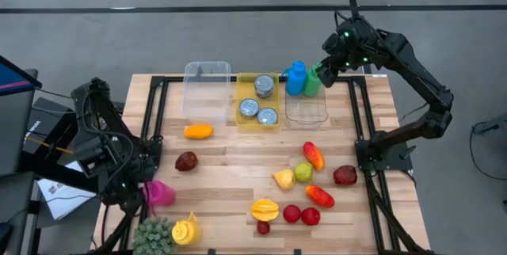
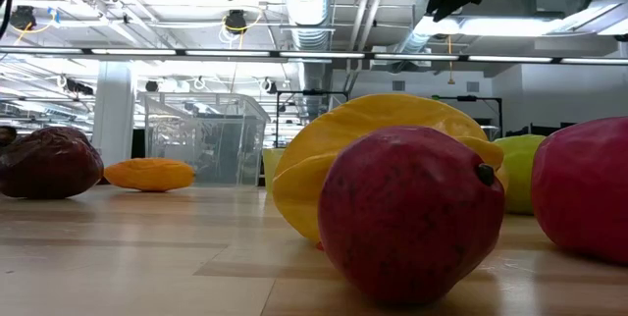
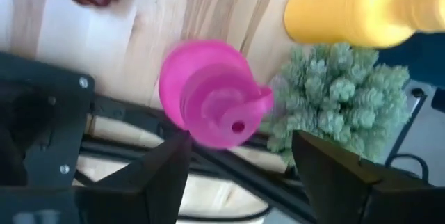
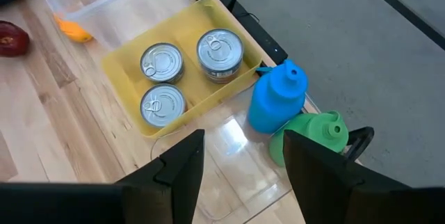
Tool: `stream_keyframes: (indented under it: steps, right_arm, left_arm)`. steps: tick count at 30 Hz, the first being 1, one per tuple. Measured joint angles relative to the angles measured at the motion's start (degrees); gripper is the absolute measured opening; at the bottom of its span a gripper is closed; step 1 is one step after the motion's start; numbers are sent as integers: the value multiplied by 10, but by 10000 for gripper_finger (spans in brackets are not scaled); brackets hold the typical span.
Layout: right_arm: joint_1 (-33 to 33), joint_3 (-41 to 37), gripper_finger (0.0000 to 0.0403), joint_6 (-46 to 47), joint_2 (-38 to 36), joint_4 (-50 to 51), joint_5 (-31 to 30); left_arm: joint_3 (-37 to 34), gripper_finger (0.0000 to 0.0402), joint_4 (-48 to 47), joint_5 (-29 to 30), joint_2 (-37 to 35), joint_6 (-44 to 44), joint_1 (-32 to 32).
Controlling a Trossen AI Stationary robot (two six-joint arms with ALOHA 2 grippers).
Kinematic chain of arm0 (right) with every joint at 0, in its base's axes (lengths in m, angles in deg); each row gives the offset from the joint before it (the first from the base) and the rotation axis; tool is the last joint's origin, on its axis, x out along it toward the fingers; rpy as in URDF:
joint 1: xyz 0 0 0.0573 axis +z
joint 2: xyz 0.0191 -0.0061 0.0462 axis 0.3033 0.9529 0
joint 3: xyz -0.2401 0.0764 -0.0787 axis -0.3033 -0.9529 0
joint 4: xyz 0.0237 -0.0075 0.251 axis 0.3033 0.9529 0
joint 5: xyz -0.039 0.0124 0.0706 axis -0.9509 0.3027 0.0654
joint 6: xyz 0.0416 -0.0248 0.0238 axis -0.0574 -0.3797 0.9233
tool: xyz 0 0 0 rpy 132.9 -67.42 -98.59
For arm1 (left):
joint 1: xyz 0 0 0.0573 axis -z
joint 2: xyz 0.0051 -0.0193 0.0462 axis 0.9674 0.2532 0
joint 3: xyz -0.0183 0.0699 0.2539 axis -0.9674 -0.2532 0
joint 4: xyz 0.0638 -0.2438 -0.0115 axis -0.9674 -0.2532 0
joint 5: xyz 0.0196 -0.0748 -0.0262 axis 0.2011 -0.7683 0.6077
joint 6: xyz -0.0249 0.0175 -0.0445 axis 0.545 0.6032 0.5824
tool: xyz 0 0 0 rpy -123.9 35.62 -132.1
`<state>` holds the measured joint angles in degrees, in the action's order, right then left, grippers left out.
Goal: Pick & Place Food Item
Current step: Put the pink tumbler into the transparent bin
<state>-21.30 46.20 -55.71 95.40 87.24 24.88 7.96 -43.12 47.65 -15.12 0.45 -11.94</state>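
The right tool (image 4: 240,161), fingers apart and empty, hovers above the clear tub (image 4: 233,158). The red pepper (image 1: 314,154) lies mid-desk, probably light, smooth and slippery; grip across its middle.

A large industrial lab or workshop hall is indicated by exposed silver ducting (image 2: 312,2), ceiling strip lights (image 2: 245,56), glass-walled enclosures (image 2: 201,134) and a grey concrete floor (image 1: 119,41).

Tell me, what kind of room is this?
Probably a big lab or workshop: bare silver ceiling ducts and strip lights hang over a wooden slat table holding plastic toy fruit like a red pomegranate.
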Motion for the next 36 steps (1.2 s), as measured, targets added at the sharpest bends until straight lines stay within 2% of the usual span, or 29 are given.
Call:
stream_keyframes:
  steps: [6, 14, 28, 36]
  right_arm:
    - [0, 0, 188, 0, 0, 0, 0]
    - [0, 0, 188, 0, 0, 0, 0]
    - [0, 0, 180, 0, 0, 0, 0]
    - [0, 0, 180, 0, 0, 0, 0]
  left_arm:
    - [1, 229, -1, 53, 9, -10, 0]
    - [1, 213, -7, 24, 15, -16, 1]
    - [0, 175, -16, 39, 16, -45, 1]
    - [-38, 163, 31, 27, 13, -45, 1]
